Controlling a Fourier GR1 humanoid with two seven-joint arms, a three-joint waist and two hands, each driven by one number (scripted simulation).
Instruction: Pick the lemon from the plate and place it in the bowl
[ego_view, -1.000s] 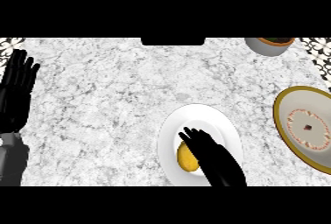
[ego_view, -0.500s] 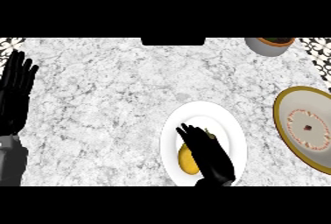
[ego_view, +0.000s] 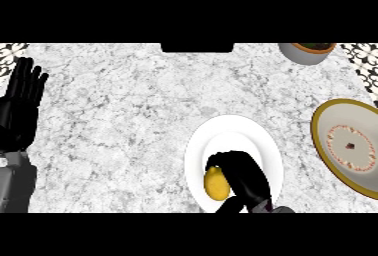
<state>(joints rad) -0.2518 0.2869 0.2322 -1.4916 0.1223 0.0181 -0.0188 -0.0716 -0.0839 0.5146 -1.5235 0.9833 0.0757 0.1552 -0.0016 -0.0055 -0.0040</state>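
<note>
Fingers of the right hand (ego_view: 244, 182) curl beside the lemon (ego_view: 215, 183) at the plate's (ego_view: 255, 135) six o'clock to grasp it, left hand (ego_view: 21, 107) resting spread at nine

There's a grey pot (ego_view: 308, 51) with something brownish in it up at the counter's (ego_view: 133, 115) far right corner. Counter's white-and-grey speckled marble, nothing fancy.

At lower centre, the right robot hand (ego_view: 244, 182) curls around the lemon (ego_view: 215, 184) on the white plate (ego_view: 255, 137). The left robot hand (ego_view: 21, 107) rests open at the left edge.
</note>
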